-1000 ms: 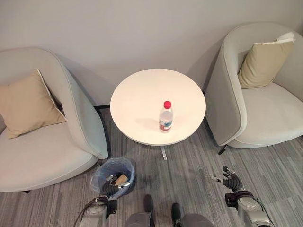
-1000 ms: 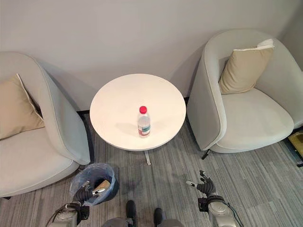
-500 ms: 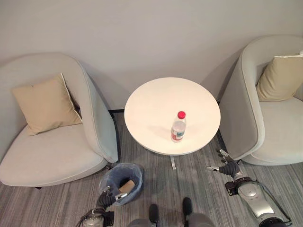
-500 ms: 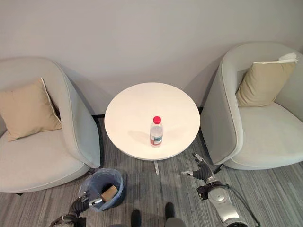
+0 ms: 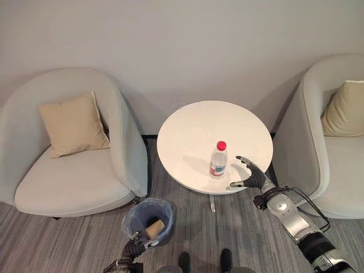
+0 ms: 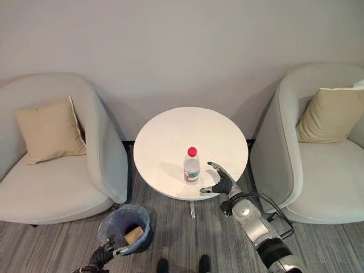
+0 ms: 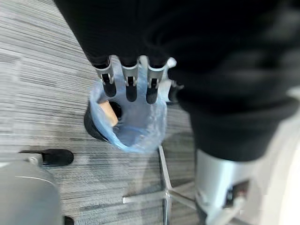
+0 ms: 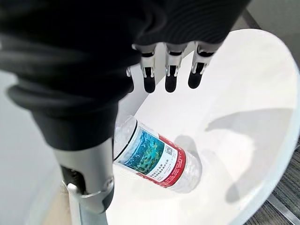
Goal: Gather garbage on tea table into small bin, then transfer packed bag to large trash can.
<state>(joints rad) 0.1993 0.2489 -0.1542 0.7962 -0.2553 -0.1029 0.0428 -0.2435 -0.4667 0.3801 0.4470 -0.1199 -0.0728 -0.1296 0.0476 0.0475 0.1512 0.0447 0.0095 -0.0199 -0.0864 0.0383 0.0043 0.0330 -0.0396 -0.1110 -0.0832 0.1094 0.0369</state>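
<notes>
A clear plastic bottle [image 5: 218, 161] with a red cap stands upright on the round white tea table [image 5: 193, 128]. My right hand [image 5: 254, 176] is open over the table's near right edge, a short gap to the right of the bottle [image 8: 152, 159], fingers [image 8: 169, 77] spread toward it. On the floor left of the table stands the small bin [image 5: 149, 218] lined with a blue bag, a brown cardboard piece [image 5: 154, 228] inside. My left hand [image 5: 136, 247] hangs low beside the bin [image 7: 129, 124] with relaxed fingers, holding nothing.
Two grey armchairs flank the table, the left one [image 5: 74, 165] with a beige cushion [image 5: 73, 122], the right one [image 6: 318, 165] with its own cushion [image 6: 330, 114]. A grey wall stands behind. Striped grey carpet [image 5: 68, 239] covers the floor.
The camera has shifted, so the whole scene sits further right. My right hand has risen from beside the table's edge to over it, close to the bottle. The left hand stays by the bin.
</notes>
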